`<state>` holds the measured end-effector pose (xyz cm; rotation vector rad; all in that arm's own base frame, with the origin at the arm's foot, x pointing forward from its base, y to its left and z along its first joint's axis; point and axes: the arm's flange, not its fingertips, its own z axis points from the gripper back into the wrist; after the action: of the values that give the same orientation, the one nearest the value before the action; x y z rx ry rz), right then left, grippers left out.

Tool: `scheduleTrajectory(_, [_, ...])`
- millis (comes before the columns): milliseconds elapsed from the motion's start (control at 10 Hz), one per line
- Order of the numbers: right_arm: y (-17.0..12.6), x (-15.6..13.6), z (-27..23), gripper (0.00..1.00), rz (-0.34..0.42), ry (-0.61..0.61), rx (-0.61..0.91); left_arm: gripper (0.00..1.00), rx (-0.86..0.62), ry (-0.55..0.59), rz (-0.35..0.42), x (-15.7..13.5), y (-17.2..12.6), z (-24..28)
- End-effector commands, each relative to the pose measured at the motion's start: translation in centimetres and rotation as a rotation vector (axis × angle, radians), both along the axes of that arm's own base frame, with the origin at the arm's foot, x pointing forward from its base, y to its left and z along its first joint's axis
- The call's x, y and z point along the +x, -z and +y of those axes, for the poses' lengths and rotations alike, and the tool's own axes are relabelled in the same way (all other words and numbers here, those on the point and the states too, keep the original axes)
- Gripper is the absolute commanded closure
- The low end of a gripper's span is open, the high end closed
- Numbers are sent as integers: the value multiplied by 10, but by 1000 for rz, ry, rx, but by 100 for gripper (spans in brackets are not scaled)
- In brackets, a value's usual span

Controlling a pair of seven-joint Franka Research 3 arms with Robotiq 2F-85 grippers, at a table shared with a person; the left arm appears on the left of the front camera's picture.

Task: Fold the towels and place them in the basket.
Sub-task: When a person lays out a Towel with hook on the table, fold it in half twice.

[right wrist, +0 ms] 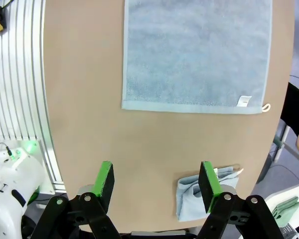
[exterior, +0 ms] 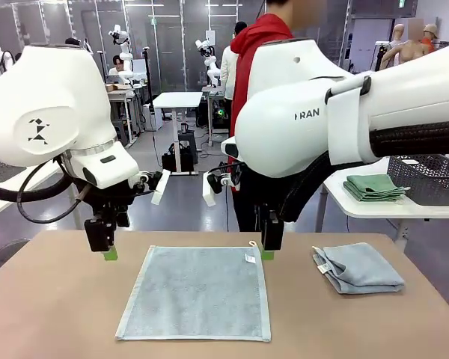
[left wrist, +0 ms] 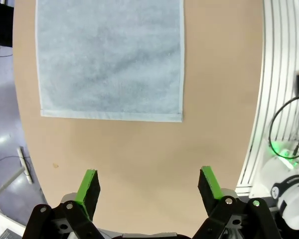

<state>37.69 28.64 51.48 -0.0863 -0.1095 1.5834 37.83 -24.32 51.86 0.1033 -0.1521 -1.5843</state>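
Observation:
One pale blue-grey towel lies spread flat in the middle of the table, its white tag at the far right corner. A second towel lies folded to its right. My left gripper hovers open just off the flat towel's far left corner, holding nothing. My right gripper hovers open at its far right corner, near the tag. In the left wrist view the open gripper stands short of the towel. In the right wrist view the open gripper stands short of the flat towel, its right finger over the folded towel. A dark wire-mesh basket stands on the white side table at right.
A person in a red hoodie stands behind the far edge of the table. Folded green cloths lie on the white side table beside the basket. Bare tabletop lies left of the flat towel.

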Motion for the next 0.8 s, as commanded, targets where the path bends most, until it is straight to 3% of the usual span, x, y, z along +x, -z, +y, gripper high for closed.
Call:
scheduleTrajectory(0, [7,2,0,15,15,-16,8,0,30,47,-4,7,2,3])
scheduleTrajectory(700, [4,1,0,15,7,0,-4,0,5,21,4,2,2,2])
